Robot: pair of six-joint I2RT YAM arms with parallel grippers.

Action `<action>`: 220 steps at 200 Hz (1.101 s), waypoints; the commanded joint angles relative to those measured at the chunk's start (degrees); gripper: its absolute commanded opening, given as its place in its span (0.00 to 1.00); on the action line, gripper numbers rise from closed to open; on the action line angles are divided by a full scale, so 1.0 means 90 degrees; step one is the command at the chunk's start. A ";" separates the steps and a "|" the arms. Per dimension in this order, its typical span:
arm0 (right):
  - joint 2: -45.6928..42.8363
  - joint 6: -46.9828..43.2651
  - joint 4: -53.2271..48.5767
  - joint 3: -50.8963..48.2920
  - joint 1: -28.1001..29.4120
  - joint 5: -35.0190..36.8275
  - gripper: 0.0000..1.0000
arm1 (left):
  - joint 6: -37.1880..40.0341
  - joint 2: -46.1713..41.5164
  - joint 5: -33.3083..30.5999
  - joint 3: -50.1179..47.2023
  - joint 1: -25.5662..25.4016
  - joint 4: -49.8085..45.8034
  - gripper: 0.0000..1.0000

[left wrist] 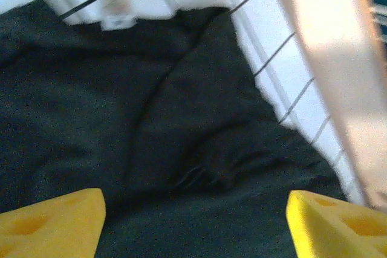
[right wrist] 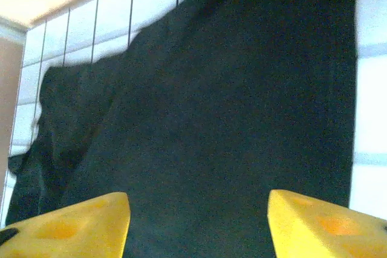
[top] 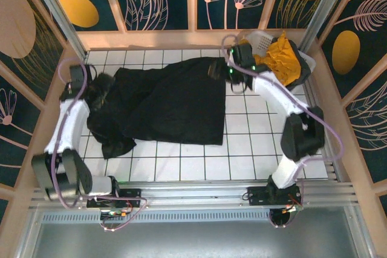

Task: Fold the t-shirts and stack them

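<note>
Laying the black t-shirt (top: 163, 104) flat on the bench (top: 254, 149) looks only partly done; your left gripper (left wrist: 195, 209) and right gripper (right wrist: 198, 209) hang spread, holding nothing; next, pinch one edge to straighten it.

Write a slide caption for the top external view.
Black t-shirt spread across the tiled table, open left pincer and right pincer at its ends; mustard-yellow shirts heaped in the far-right basket.
</note>
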 commanded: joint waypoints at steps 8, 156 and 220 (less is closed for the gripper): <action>-0.0988 0.0339 0.0367 -0.1848 0.0570 0.0208 0.55 | -0.0119 -0.0489 -0.0078 -0.1394 0.0026 -0.0291 0.74; -0.0311 0.0176 -0.1371 -0.2951 0.2498 0.1559 0.60 | 0.0179 -0.0342 0.0033 -0.0891 0.0026 -0.0417 0.73; 0.0322 0.0430 -0.1657 -0.2567 0.1963 0.2665 0.13 | 0.0155 -0.0526 -0.0021 -0.0800 0.0026 -0.0568 0.73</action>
